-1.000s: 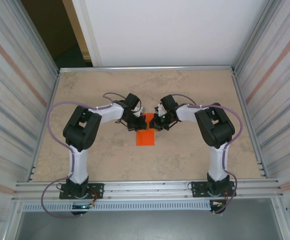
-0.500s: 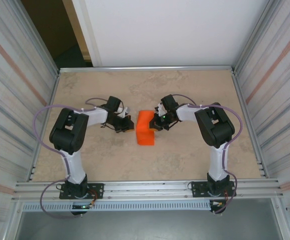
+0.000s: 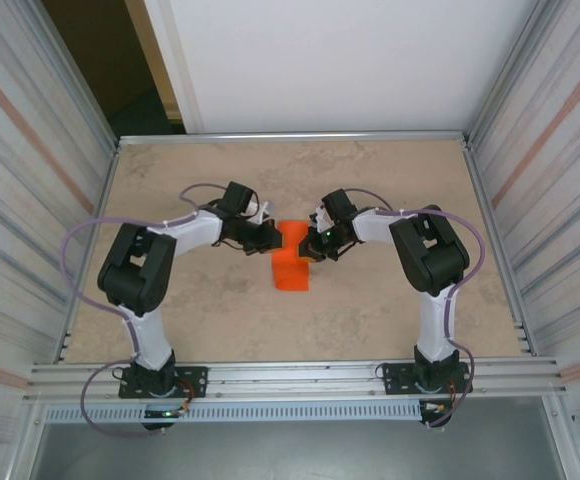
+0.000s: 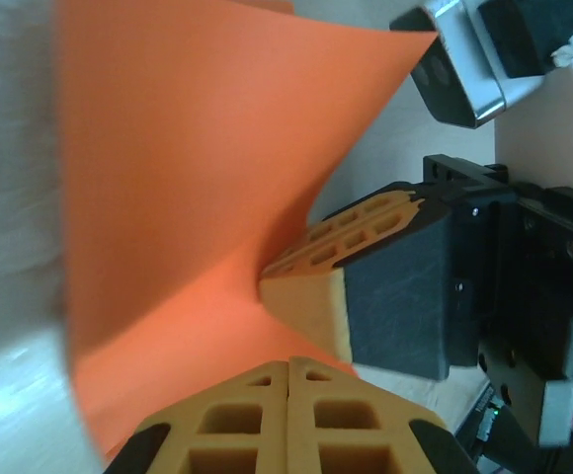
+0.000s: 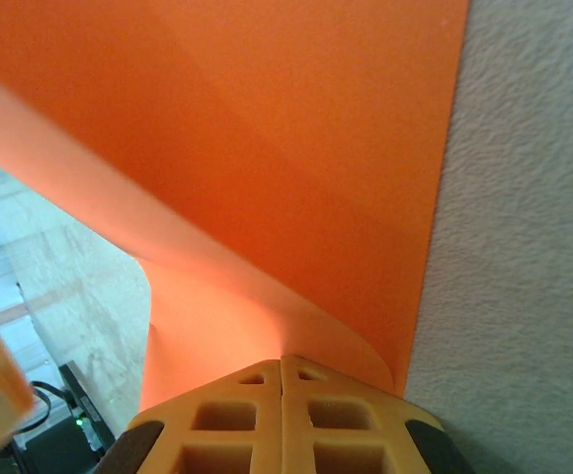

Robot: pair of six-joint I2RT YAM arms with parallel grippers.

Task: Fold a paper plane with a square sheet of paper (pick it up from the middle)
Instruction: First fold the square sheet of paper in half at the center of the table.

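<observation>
Left fingers back against orange paper

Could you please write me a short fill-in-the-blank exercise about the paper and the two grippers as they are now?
1. The square sheet of paper is coloured ___.
2. The left gripper and the right gripper are each at the sheet with their jaws ___.
3. Seen from above, the sheet is near the ___ of the table, not at its edges.

Missing words: orange; shut; middle.
</observation>
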